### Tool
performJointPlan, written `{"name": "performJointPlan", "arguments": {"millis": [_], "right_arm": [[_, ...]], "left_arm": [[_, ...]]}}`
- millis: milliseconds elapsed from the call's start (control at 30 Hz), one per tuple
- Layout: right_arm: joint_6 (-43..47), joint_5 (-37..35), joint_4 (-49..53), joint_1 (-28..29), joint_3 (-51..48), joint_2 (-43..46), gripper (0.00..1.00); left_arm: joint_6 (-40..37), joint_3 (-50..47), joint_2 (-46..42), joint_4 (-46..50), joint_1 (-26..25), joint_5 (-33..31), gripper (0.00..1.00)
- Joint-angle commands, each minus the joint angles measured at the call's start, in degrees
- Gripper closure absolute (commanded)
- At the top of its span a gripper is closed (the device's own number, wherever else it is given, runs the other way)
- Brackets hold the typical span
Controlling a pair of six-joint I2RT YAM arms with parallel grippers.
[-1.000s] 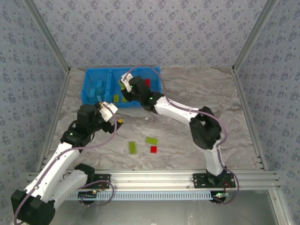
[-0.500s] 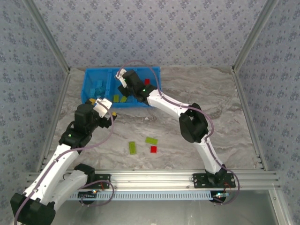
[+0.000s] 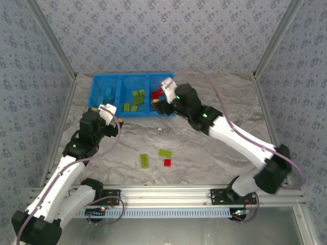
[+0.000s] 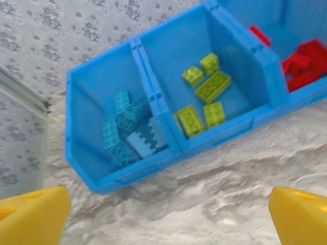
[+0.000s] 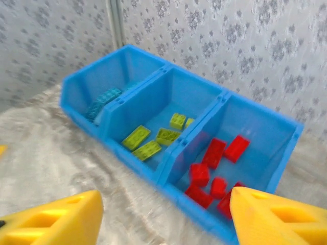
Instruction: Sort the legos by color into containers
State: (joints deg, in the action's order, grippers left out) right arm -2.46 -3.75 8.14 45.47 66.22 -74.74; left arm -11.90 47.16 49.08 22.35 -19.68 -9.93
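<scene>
The containers point(image 3: 115, 92) are three joined blue bins at the back left. Light blue legos point(image 4: 127, 127) lie in the left bin, lime green ones point(image 4: 204, 97) in the middle bin and red ones point(image 5: 214, 168) in the right bin. Two green legos point(image 3: 144, 161) point(image 3: 165, 152) and a red one point(image 3: 167, 163) lie loose on the table near the front. My right gripper point(image 5: 163, 224) hovers open over the front of the right bin, nothing between its fingers. Just in front of the left bin my left gripper point(image 4: 166, 219) stands wide open and empty.
The marbled table point(image 3: 214, 132) is closed in by patterned walls and metal posts point(image 3: 268, 46). An aluminium rail point(image 3: 168, 194) runs along the near edge. The right arm stretches diagonally across the right half of the table.
The right arm has swung from the middle bin to the front of the right bin, and its jaws have opened. The left gripper has drifted slightly left, still open.
</scene>
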Motion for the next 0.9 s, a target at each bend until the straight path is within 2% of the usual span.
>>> {"name": "performJointPlan", "arguments": {"millis": [0, 67, 167, 333, 400, 533, 700, 800, 867], "right_arm": [[-8.65, 5.07, 0.23, 1.15, -11.36, 3.65, 0.22], [-11.50, 6.07, 3.20, 2.56, -15.04, 5.93, 0.19], [-15.33, 7.96, 6.30, 4.82, -18.27, 7.04, 0.16], [-20.04, 12.42, 6.59, 6.10, -19.45, 6.21, 0.10], [-20.17, 13.38, 6.33, 6.06, -19.25, 5.71, 0.08], [-19.01, 13.04, 6.91, 5.92, -18.59, 4.38, 0.05], [-19.22, 12.30, 6.89, 5.85, -18.15, 3.48, 0.04], [-19.50, 12.30, 7.35, 5.88, -18.15, 3.51, 0.04], [-19.51, 12.00, 8.18, 5.94, -18.21, 3.70, 0.03]], "left_arm": [[16.49, 10.09, 5.09, 14.04, -0.12, 8.72, 0.01], [28.74, 11.90, 7.78, 19.52, -1.21, 9.31, 0.05], [41.56, 8.40, 9.24, 20.49, -5.23, 8.10, 0.15], [54.92, 0.73, 14.30, 13.66, -17.43, 3.28, 0.18], [61.12, -0.75, 17.80, 12.43, -21.44, 1.88, 0.22], [68.38, -0.43, 26.31, 13.27, -28.58, 0.15, 0.24], [69.37, 1.82, 36.01, 11.96, -32.57, 4.19, 0.25], [70.32, 2.07, 40.00, 12.05, -34.20, 4.22, 0.33], [71.04, 1.78, 41.27, 12.51, -34.46, 3.66, 0.43]]}}
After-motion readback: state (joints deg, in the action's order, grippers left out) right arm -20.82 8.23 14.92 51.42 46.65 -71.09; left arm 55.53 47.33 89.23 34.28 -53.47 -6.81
